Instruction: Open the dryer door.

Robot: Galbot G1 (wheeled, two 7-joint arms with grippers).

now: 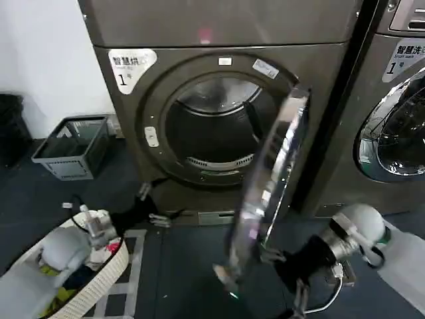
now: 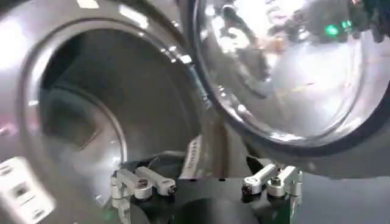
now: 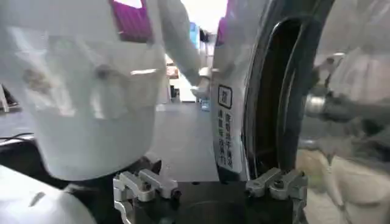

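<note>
A: Where does the dryer door (image 1: 269, 193) stand?

B: Swung well out from the machine, seen almost edge-on in the head view. It runs from upper right of centre down toward the lower middle of the frame, its chrome ring catching the light. Behind it the round opening and the drum (image 1: 216, 126) lie open to view, centre of the frame.

A: And from the wrists?

B: In the left wrist view the dryer door (image 2: 286, 73) fills the upper right, its glass mirroring the room, with the drum mouth to the left. In the right wrist view its edge (image 3: 268, 91) stands upright, right of centre, with a label on the chrome.

A: The pincers?

B: The right pincer (image 1: 275, 256) is at the lower right of the head view, just beside the door's lower edge; I cannot tell whether it touches it. In its own view the fingers (image 3: 146, 185) are spread apart, released, holding nothing. The left pincer (image 1: 154, 207) sits lower left of centre, near the machine's foot, its fingers (image 2: 143, 182) likewise parted and empty.

A: Around them?

B: A grey crate (image 1: 73, 147) on the floor at the left, a laundry basket (image 1: 86, 282) in the lower left corner, and the neighbouring machine (image 1: 392, 126) at the right edge.
</note>
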